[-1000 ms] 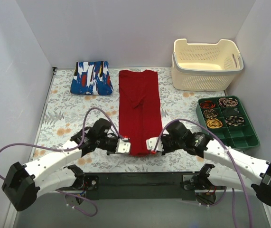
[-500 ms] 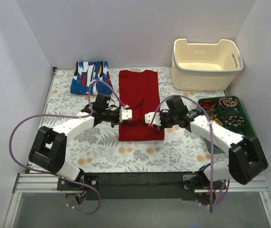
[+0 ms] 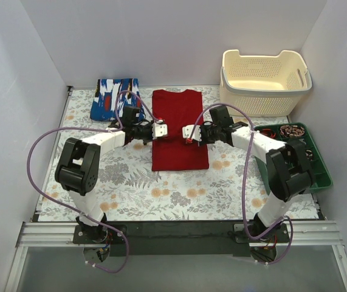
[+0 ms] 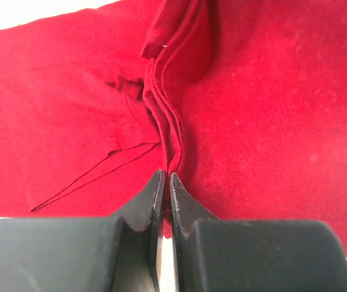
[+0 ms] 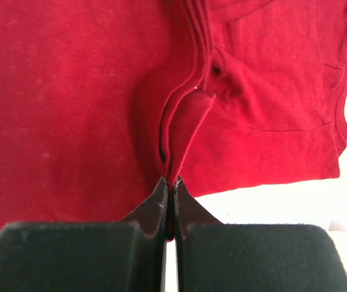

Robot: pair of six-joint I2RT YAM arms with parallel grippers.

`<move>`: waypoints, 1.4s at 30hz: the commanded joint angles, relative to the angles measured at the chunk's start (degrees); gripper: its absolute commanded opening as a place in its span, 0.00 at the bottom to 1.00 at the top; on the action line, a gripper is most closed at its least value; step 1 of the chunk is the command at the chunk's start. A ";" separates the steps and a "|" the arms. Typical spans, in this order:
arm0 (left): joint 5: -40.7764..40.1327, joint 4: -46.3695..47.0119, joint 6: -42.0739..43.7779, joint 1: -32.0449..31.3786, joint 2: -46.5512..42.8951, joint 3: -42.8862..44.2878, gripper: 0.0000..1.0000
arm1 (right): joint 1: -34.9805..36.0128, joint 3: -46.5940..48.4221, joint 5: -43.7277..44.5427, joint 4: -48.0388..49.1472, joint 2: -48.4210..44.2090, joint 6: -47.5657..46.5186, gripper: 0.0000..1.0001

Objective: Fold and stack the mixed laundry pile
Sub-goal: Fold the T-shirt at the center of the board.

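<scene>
The deep red garment [image 3: 179,131] lies in the middle of the table, its near part folded back over the rest. My left gripper [image 3: 160,130] is shut on its hem at the left side; the left wrist view shows the stacked red edges [image 4: 167,131] pinched between the black fingers [image 4: 140,210]. My right gripper [image 3: 188,133] is shut on the hem at the right side, with the red fold [image 5: 182,131] running into its jaws. The blue printed garment [image 3: 117,100] lies folded at the back left, apart from both grippers.
A cream perforated basket [image 3: 264,82] stands at the back right. A green tray [image 3: 310,173] of coiled items sits along the right edge, close to my right arm. The table has a floral cloth [image 3: 100,176]. White walls close in the left, back and right.
Both grippers have carried the red garment's near edge away from me toward the back, folding it over. The cloth's near edge now lies much further back on the table.
</scene>
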 commanded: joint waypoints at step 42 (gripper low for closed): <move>-7.94 16.17 -15.66 7.31 4.12 5.27 0.49 | -3.64 10.10 8.90 6.73 4.68 3.41 0.60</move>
